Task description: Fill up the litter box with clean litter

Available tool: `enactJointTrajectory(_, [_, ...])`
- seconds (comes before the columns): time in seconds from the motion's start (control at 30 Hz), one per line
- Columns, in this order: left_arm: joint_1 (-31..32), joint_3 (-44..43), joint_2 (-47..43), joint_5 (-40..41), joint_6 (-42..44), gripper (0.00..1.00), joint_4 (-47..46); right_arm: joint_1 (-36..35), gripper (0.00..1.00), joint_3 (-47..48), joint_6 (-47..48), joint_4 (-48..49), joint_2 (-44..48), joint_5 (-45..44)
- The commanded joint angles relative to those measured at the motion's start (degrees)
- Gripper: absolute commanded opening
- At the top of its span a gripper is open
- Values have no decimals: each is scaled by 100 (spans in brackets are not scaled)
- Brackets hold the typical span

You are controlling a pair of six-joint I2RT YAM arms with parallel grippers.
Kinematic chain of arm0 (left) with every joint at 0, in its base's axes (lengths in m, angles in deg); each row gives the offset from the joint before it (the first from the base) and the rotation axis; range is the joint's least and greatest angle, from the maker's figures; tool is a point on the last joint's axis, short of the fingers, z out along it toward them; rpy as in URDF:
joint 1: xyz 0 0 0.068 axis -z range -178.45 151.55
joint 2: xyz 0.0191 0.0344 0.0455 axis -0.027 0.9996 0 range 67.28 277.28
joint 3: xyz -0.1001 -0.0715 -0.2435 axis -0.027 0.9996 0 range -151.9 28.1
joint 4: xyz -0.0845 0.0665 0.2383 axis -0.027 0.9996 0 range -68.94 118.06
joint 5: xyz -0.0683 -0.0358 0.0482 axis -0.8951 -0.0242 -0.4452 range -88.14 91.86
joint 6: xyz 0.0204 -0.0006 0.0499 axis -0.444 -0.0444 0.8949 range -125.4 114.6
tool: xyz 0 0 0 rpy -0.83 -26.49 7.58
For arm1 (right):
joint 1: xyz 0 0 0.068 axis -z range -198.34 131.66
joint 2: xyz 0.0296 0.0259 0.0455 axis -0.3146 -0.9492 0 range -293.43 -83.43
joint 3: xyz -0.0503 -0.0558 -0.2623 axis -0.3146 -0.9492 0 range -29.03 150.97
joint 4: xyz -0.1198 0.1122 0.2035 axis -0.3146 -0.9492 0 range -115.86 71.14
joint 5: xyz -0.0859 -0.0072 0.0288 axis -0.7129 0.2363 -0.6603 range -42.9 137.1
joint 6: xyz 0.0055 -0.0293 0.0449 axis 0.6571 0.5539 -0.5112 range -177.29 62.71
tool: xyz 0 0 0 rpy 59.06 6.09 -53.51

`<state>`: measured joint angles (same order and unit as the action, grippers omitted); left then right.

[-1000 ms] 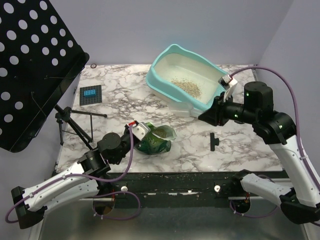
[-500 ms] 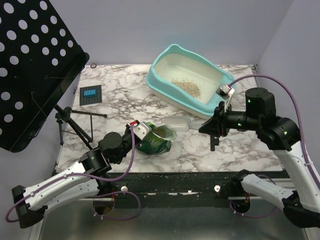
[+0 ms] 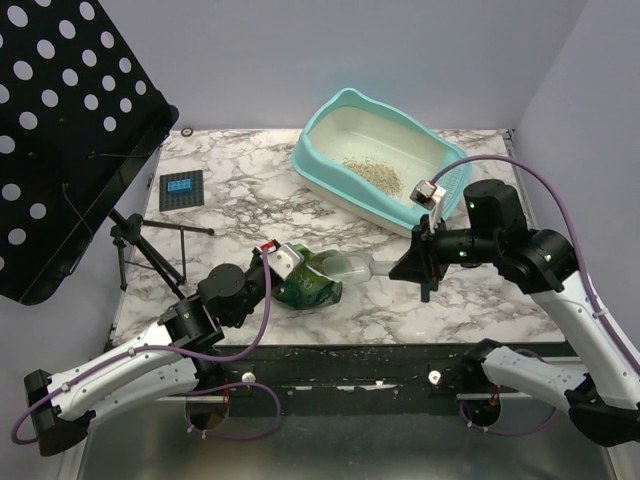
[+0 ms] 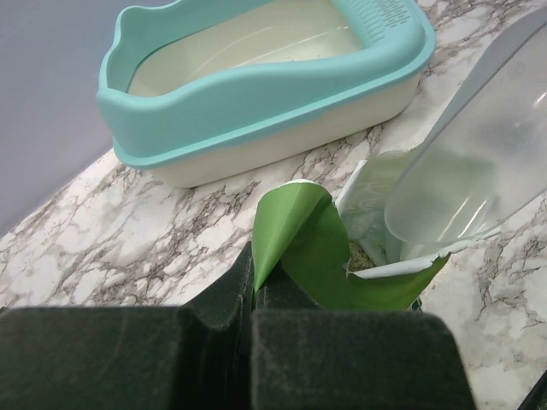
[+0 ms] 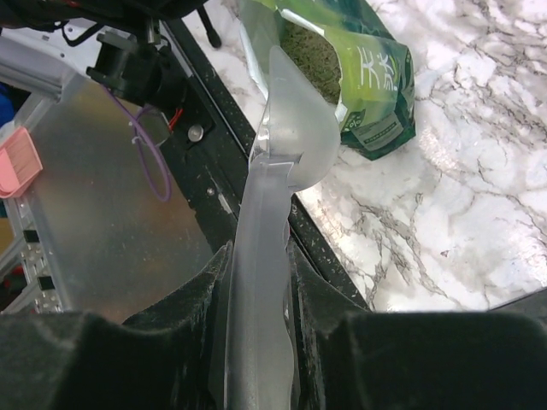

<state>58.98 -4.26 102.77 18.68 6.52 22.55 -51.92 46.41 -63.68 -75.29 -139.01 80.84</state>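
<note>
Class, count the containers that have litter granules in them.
2: the turquoise litter box at the far side, holding a small litter pile, and the open green bag near the front. The clear scoop looks empty.

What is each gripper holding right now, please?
Left gripper: closed on the bag edge.
Right gripper: closed on the scoop handle.

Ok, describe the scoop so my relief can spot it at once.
Start from the big turquoise litter box at the back, then come toward the arms to the green bag. The scoop is at the bag's open mouth, its handle in the right gripper: the only clear plastic thing there.
</note>
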Motion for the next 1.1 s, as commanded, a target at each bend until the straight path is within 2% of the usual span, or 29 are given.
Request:
enactJointTrajectory(0.0, [-12, -130, -6, -82, -146, 0, -44, -175, 0, -108, -55, 140, -243, -218])
enactJointTrajectory(0.43, [-12, -200, 2, -126, -155, 0, 52, -359, 0, -56, -679, 580, -1280, -877])
enactJointTrajectory(0.77, [-4, -359, 327, -284, -366, 0, 131, -359, 0, 419, -749, -211, -2238, -1695])
enactJointTrajectory(0.93, [-4, -403, 468, -539, -472, 0, 88, -359, 0, 401, -775, -238, -2818, -1467])
enactJointTrajectory(1.07, [5, -429, 617, -653, -472, 0, 96, -342, 0, 95, -890, 183, -3196, -949])
